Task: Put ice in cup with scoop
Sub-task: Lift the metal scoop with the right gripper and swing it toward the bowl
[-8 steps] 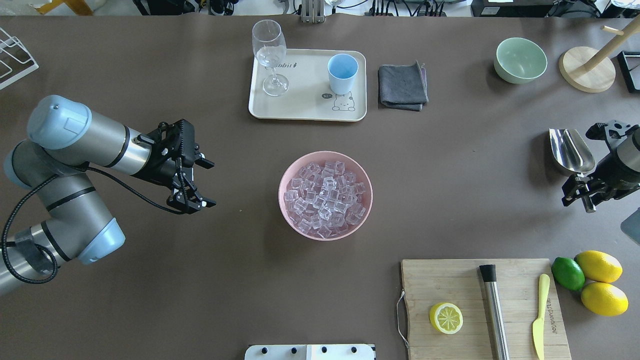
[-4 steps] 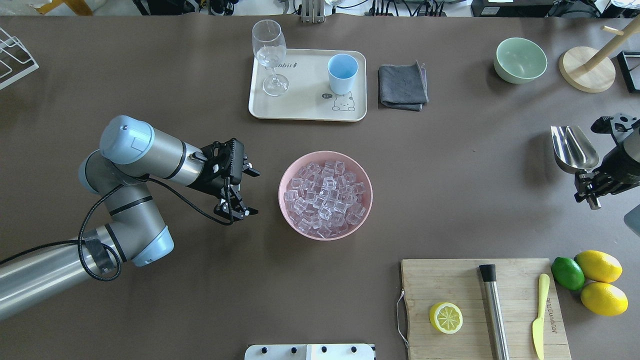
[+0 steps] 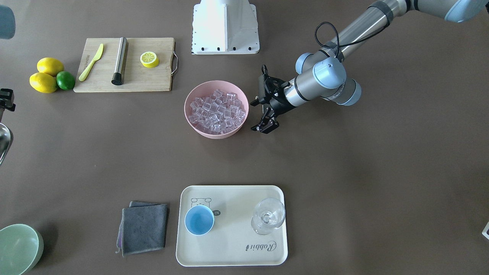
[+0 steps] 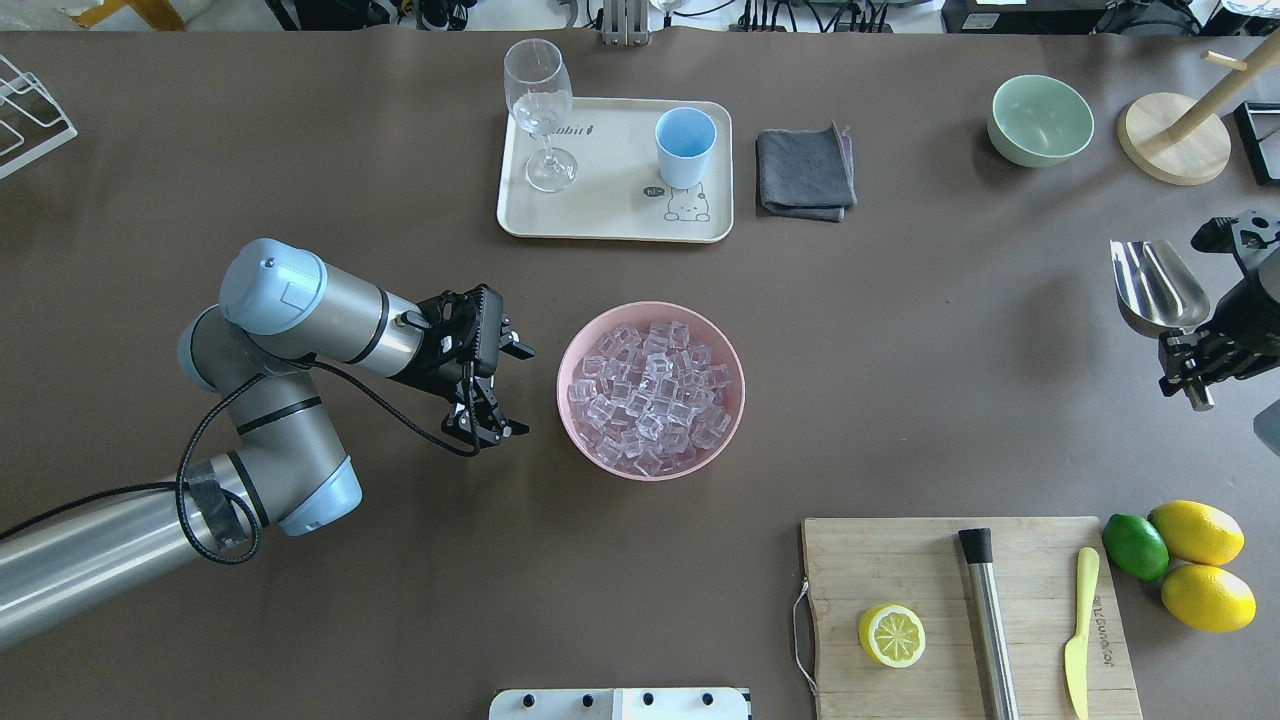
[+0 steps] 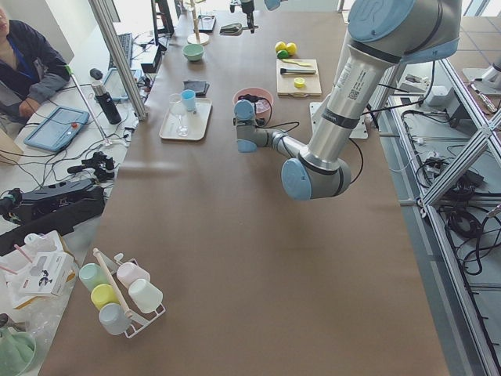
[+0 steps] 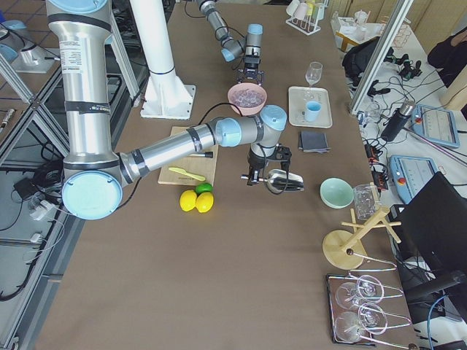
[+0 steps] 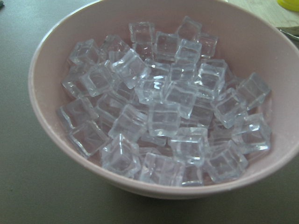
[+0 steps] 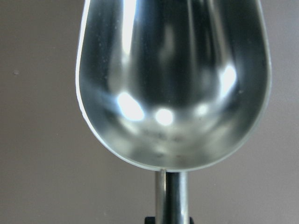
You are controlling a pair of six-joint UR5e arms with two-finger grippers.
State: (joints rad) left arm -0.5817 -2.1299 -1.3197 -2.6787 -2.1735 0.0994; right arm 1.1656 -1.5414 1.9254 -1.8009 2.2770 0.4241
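The ice [image 4: 650, 395] fills a pink bowl [image 4: 575, 345] at the table's middle; it also shows close up in the left wrist view [image 7: 163, 116]. The light-blue cup [image 4: 685, 147] stands upright and empty on a cream tray [image 4: 610, 215] at the far side. My left gripper [image 4: 520, 390] is open and empty, just beside the bowl's left rim. My right gripper [image 4: 1190, 372] is shut on the handle of the steel scoop [image 4: 1155, 285] at the table's right edge. The scoop's trough [image 8: 173, 84] is empty.
A wine glass [image 4: 540, 110] shares the tray. A grey cloth [image 4: 805, 172] lies right of it. A green bowl [image 4: 1040, 120] and a wooden stand [image 4: 1175, 140] sit far right. A cutting board [image 4: 900, 560] holds a lemon half, steel rod and knife; lemons and a lime [image 4: 1135, 547] lie beside it.
My left arm has swung right, bringing its open gripper up to the pink bowl. My right gripper with the scoop has drifted slightly right and away.
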